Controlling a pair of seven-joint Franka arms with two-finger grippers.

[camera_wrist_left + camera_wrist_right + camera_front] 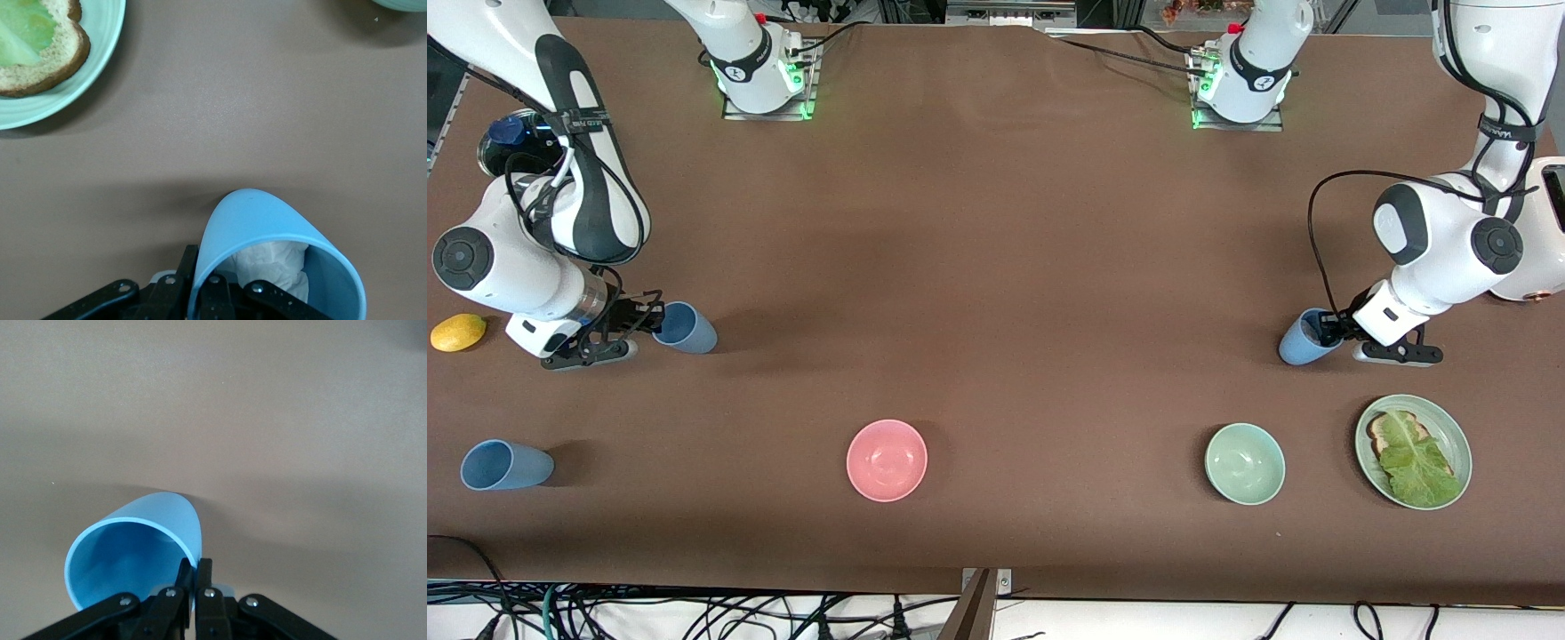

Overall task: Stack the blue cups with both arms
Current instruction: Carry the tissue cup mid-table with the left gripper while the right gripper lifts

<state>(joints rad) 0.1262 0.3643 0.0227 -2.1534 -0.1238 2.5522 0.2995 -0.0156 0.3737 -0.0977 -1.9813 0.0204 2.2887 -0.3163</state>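
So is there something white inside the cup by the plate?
Yes, the left wrist view shows crumpled white stuff inside the blue cup that the left gripper pinches by its rim.

Three blue cups (685, 327) (1303, 339) (505, 465), two bowls (887, 460) (1245, 463), one plate (1449, 427), one lemon (458, 332), possibly one saucepan (511, 138), mostly hidden.

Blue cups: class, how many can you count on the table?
3. One in the right gripper; one in the left gripper; one lying free, nearer the camera, at the right arm's end.
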